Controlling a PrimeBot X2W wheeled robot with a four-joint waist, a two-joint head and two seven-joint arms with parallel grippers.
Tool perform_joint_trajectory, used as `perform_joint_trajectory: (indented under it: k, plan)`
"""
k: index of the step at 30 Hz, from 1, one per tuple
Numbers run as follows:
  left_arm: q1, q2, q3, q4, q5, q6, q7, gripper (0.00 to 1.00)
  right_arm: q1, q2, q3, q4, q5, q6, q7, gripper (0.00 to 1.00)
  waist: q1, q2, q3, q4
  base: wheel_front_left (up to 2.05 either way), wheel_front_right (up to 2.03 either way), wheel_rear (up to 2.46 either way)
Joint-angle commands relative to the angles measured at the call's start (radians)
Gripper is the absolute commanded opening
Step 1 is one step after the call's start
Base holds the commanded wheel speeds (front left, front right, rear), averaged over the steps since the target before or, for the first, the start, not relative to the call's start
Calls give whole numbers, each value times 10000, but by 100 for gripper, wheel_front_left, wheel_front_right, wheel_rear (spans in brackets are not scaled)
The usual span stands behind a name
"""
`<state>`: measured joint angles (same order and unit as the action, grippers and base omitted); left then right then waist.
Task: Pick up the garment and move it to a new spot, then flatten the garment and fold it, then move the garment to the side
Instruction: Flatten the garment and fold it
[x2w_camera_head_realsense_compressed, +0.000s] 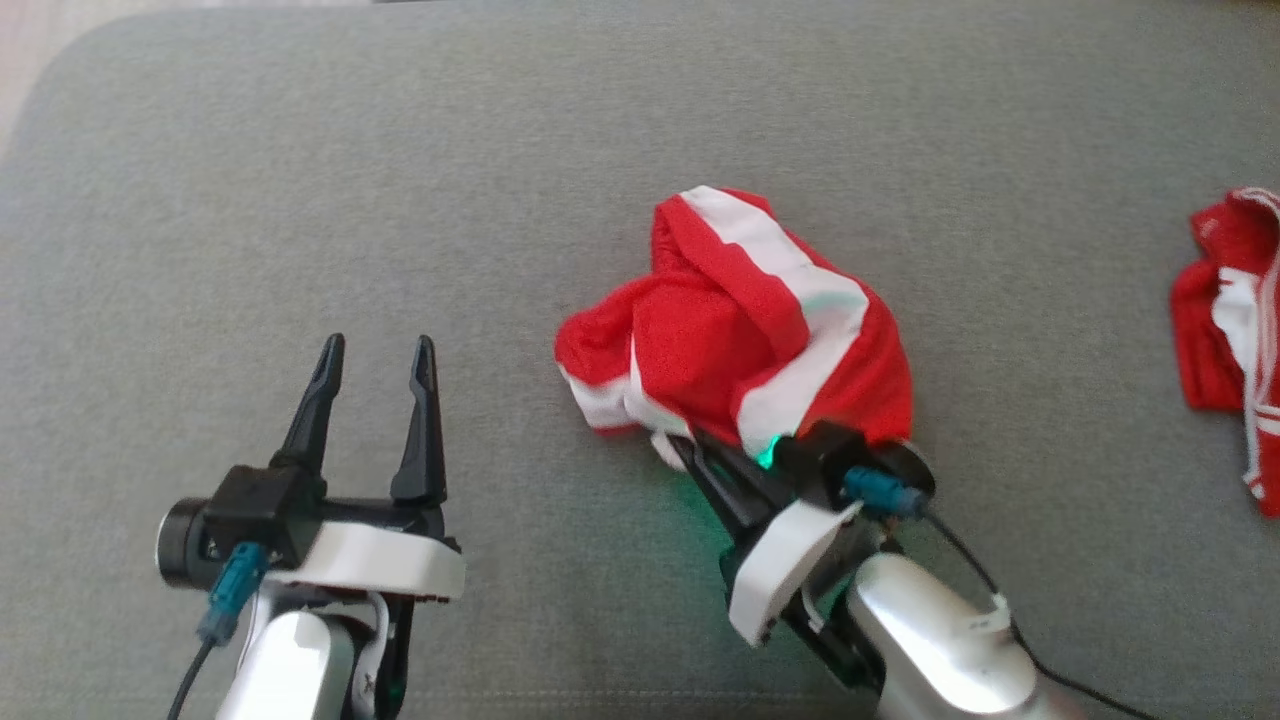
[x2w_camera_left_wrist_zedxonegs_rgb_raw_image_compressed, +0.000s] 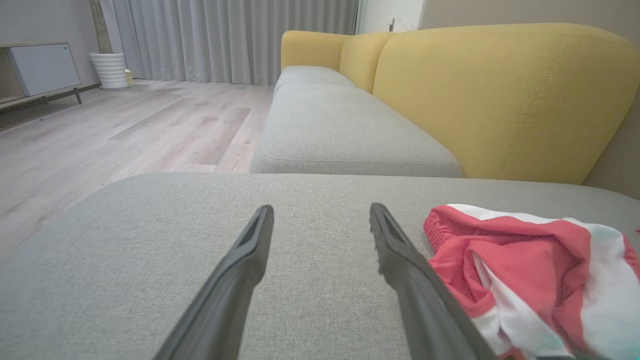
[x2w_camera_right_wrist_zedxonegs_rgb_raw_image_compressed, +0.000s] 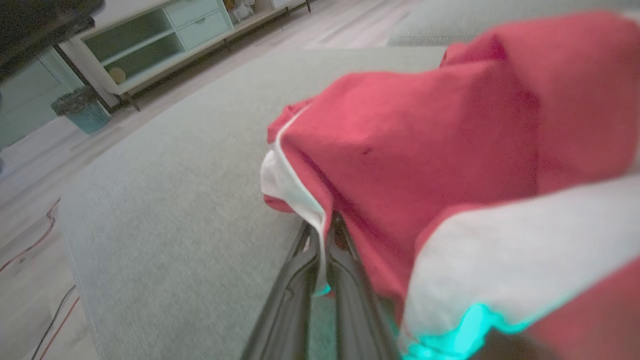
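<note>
A crumpled red garment with white stripes (x2w_camera_head_realsense_compressed: 740, 330) lies bunched on the grey cushion (x2w_camera_head_realsense_compressed: 500, 200). My right gripper (x2w_camera_head_realsense_compressed: 685, 445) is shut on the garment's near lower edge; in the right wrist view the two fingers (x2w_camera_right_wrist_zedxonegs_rgb_raw_image_compressed: 345, 280) meet with a strip of white and red cloth (x2w_camera_right_wrist_zedxonegs_rgb_raw_image_compressed: 400, 165) pinched between them. To the left my left gripper (x2w_camera_head_realsense_compressed: 378, 355) stands open over bare cushion, apart from the cloth. From the left wrist camera the garment (x2w_camera_left_wrist_zedxonegs_rgb_raw_image_compressed: 530, 270) lies just right of the open gripper (x2w_camera_left_wrist_zedxonegs_rgb_raw_image_compressed: 322, 215).
A second red and white garment (x2w_camera_head_realsense_compressed: 1235, 320) lies at the cushion's right edge. A yellow sofa back (x2w_camera_left_wrist_zedxonegs_rgb_raw_image_compressed: 500, 95) and more grey cushions (x2w_camera_left_wrist_zedxonegs_rgb_raw_image_compressed: 345, 130) stretch beyond. Wooden floor (x2w_camera_left_wrist_zedxonegs_rgb_raw_image_compressed: 125, 125), a cabinet (x2w_camera_right_wrist_zedxonegs_rgb_raw_image_compressed: 165, 45) and a teal bin (x2w_camera_right_wrist_zedxonegs_rgb_raw_image_compressed: 82, 107) lie off the cushion.
</note>
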<state>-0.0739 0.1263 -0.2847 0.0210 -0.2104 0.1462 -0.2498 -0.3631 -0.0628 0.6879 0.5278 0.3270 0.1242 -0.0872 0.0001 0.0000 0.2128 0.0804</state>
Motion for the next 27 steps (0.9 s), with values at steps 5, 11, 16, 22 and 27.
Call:
perform_joint_trajectory:
  k: [5,11,16,22,27]
  plan:
    - [-325,-5,497,-369,177,-108,-119,100,-292,-112,-632,-1963,40,65,119,0,-1,0,-22,-429,0,0,0]
    - [-385,-113,551,-329,261,-226,-119,100,-150,-548,-2055,-3320,-21,65,776,0,-1,0,39,-544,0,0,0]
    - [-445,-261,553,-338,372,-335,-119,100,223,-1068,-4010,-3548,127,65,1485,0,-1,0,223,-486,0,0,0]
    - [-526,-347,643,-319,453,-432,-120,100,505,-1272,-4850,-2553,985,65,1825,100,-1,0,423,-473,0,0,0]
    - [-564,-397,708,-294,537,-494,-120,100,437,-1335,-5315,-1735,1274,65,1369,100,-1,0,499,-555,0,0,0]
